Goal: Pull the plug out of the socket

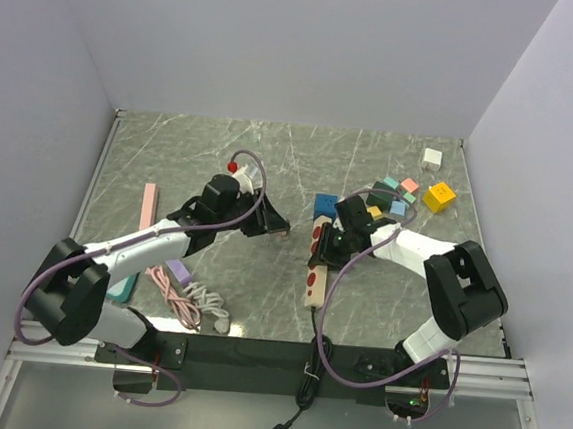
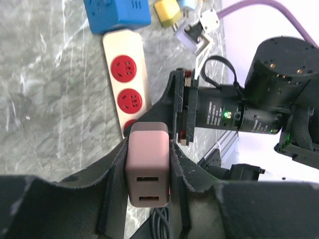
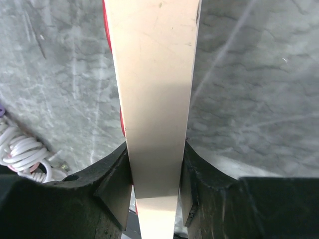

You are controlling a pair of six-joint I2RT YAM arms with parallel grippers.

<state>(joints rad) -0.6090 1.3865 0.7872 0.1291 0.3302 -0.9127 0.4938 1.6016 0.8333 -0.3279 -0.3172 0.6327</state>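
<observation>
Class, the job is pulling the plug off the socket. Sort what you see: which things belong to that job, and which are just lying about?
Belong to the job: pink plug, in the left gripper; power strip, clamped by the right gripper.

Lying about: blue cube; yellow block; white block; pink bar; coiled cables.

The plug point(image 2: 147, 164) was dusty pink; the power strip point(image 2: 124, 42) was cream with red sockets point(image 2: 129, 68). The table point(image 1: 171, 154) was grey-green marble with white veins. The cube point(image 2: 117, 12) was blue, one block point(image 1: 439, 196) yellow, another block point(image 1: 431, 158) white, and the cables point(image 1: 23, 307) white and pinkish.
</observation>
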